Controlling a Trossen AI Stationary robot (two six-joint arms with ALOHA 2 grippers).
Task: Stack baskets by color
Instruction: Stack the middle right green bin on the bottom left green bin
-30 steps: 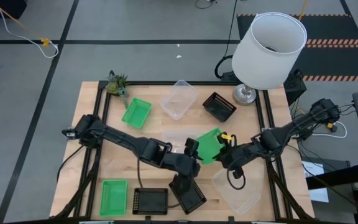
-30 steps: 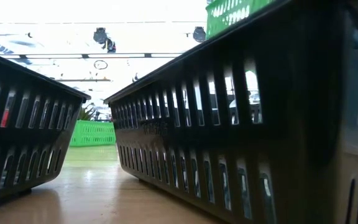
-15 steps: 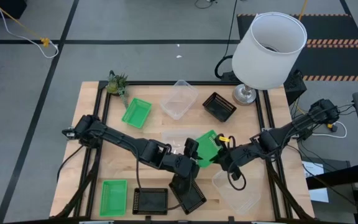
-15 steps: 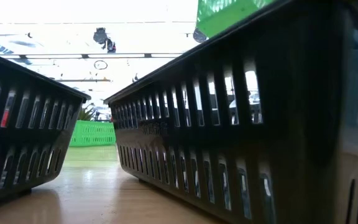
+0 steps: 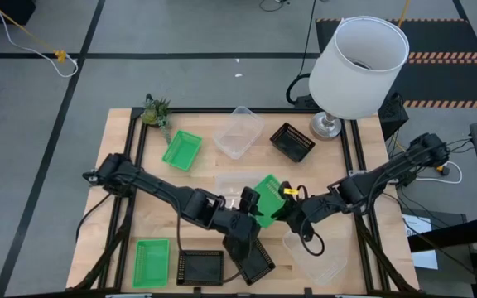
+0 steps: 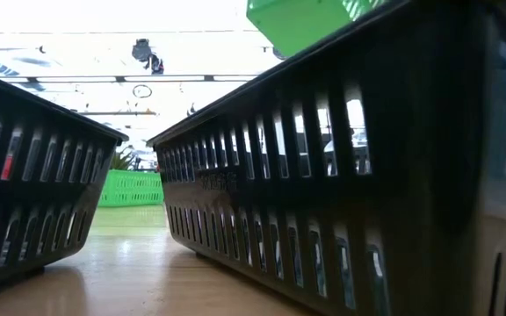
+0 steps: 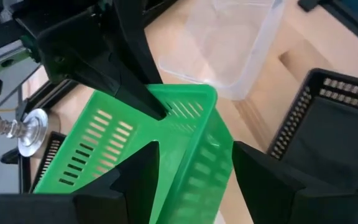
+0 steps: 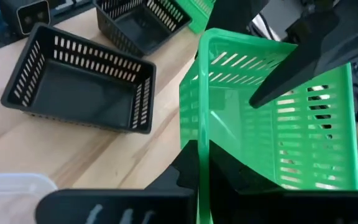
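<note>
free: bare wood table centre-left (image 5: 151, 211) | blocked: black baskets (image 5: 222, 265) front edge, lamp (image 5: 358, 66) back-right

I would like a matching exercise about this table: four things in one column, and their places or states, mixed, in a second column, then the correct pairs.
Things:
1. tilted green plastic basket
2. clear plastic basket at the far side
3. white lampshade
4. left gripper

States:
A. stands at the far right corner
B. fingers open around a basket wall
C. held off the table by the right gripper
D. rests between a green and a black basket

Pairs: 1-C, 2-D, 3-A, 4-B
</note>
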